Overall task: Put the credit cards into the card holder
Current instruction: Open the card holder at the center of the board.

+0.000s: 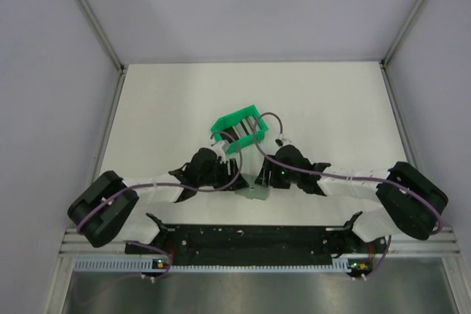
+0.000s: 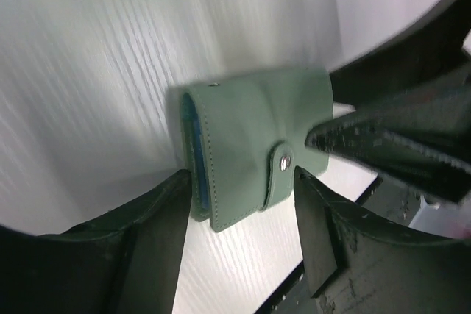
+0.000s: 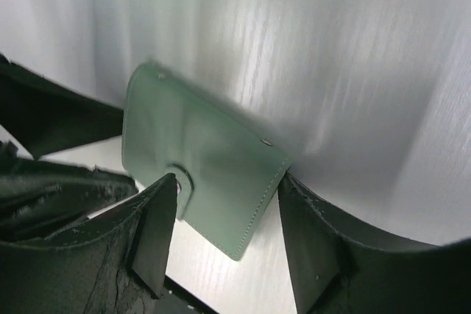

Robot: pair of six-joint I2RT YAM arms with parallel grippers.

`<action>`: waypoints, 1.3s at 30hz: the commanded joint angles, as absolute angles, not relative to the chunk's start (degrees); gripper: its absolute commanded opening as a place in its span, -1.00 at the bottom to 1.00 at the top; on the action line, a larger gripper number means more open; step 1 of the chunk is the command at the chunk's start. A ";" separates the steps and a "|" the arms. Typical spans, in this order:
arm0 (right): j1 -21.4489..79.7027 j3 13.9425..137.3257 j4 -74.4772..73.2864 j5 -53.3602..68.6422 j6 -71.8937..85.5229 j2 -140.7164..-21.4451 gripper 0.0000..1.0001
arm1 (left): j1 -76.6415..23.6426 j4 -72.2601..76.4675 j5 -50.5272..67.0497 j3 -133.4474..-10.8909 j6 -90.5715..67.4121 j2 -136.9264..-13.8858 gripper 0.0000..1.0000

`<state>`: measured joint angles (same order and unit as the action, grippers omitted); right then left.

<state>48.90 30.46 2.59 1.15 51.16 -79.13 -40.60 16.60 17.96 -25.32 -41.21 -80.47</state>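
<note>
Black fingers (image 2: 158, 248) of the left claw (image 2: 243, 176) stand part open at both sides of the card holder (image 2: 250, 123), one at its open edge and the other just beside the snap tab (image 2: 283, 161), and the claw has not closed on the wallet. From the opposite end the right claw (image 3: 227, 182) stands part open at the same wallet. One finger overlaps the snap tab and the other touches the far corner, and it too has not closed on the wallet, whose lower corner shows between the fingers. In the left wrist view the right claw's dark fingers reach in from the right and meet the wallet's folded side.

The grey-green card holder is folded shut with the tab fastened, and a sliver of light blue lining (image 2: 193, 137) shows along its open edge. It sits tilted between the two claws over the white surface (image 1: 331, 108), near the front edge at the middle. Whether it touches the surface cannot be told, as the background is blurred in both wrist views.

Seen from above, the left arm (image 1: 147, 193) and right arm (image 1: 346, 185) bend inward from their corners and meet at the wallet. Just behind the claws stands a bright green open bin (image 1: 237, 129), its contents too small to make out. Pale grey walls (image 1: 51, 71) enclose the surface on three sides.
</note>
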 commanded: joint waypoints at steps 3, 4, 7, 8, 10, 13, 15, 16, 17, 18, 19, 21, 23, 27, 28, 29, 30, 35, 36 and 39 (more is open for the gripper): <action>46.76 34.36 5.89 4.83 41.58 -83.58 0.13 | -47.27 16.45 11.62 -16.01 -50.88 -71.91 0.22; 46.24 34.89 5.89 5.18 40.53 -84.11 0.13 | -47.89 14.70 9.95 -15.21 -51.93 -69.72 0.22; 43.52 36.56 3.53 6.59 38.06 -84.90 0.14 | -48.87 8.90 4.15 -13.36 -53.96 -62.86 0.29; 42.98 36.65 2.82 6.07 37.45 -84.29 0.14 | -48.87 6.53 1.87 -13.71 -53.70 -60.93 0.32; 42.45 36.39 0.37 2.83 36.04 -81.23 0.15 | -48.87 1.17 -2.78 -15.55 -52.22 -57.50 0.38; 42.36 34.99 -2.54 0.44 34.98 -75.86 0.14 | -48.87 -4.03 -6.58 -19.32 -48.35 -56.42 0.43; 42.45 32.88 -1.50 2.45 36.73 -73.05 0.13 | -48.78 -4.39 -7.38 -21.78 -45.80 -58.78 0.46; 42.54 31.65 -0.80 3.77 38.30 -72.25 0.13 | -48.78 -5.26 -7.64 -23.10 -46.05 -60.19 0.46; 42.45 30.68 -0.44 4.56 39.54 -71.99 0.13 | -48.78 -5.62 -7.30 -24.59 -45.79 -62.03 0.46; 42.45 29.72 1.13 5.53 40.86 -71.81 0.13 | -48.78 -5.19 -6.25 -25.48 -45.44 -63.53 0.46; 42.45 29.10 2.53 6.41 41.83 -71.89 0.13 | -48.78 -4.58 -5.63 -26.10 -45.35 -65.02 0.46; 42.45 28.56 3.86 7.11 43.41 -73.20 0.13 | -48.78 -3.26 -4.40 -26.46 -46.40 -66.97 0.46; 42.45 29.61 4.92 8.34 43.07 -75.57 0.13 | -48.78 -1.50 -3.08 -25.84 -46.93 -67.59 0.46; 42.45 33.13 6.14 11.42 41.66 -81.55 0.13 | -48.69 -1.67 -3.16 -24.44 -47.72 -66.80 0.46; 42.45 34.00 6.94 12.47 41.57 -82.78 0.13 | -48.69 -1.67 -3.43 -23.91 -47.90 -66.45 0.45; 42.54 35.06 7.64 13.79 41.22 -84.45 0.11 | -48.69 -1.84 -3.69 -23.38 -48.07 -66.01 0.45; 42.45 35.94 8.60 15.10 40.87 -86.38 0.10 | -48.69 -2.11 -3.95 -23.03 -48.42 -65.48 0.45; 42.45 42.53 10.20 22.49 39.03 -94.64 -0.03 | -48.69 -4.30 -5.71 -21.45 -48.78 -62.93 0.45; 42.45 43.67 10.63 23.98 38.15 -95.53 -0.03 | -48.69 -4.65 -6.15 -21.36 -48.87 -62.58 0.45; 42.36 46.66 6.44 20.77 35.70 -95.46 -0.03 | -48.69 -4.92 -6.77 -21.09 -48.08 -61.53 0.45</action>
<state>42.59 42.24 8.08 20.18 40.01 -95.20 -48.77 -3.97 -4.58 -22.09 -48.34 -63.37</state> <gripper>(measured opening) 0.487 0.724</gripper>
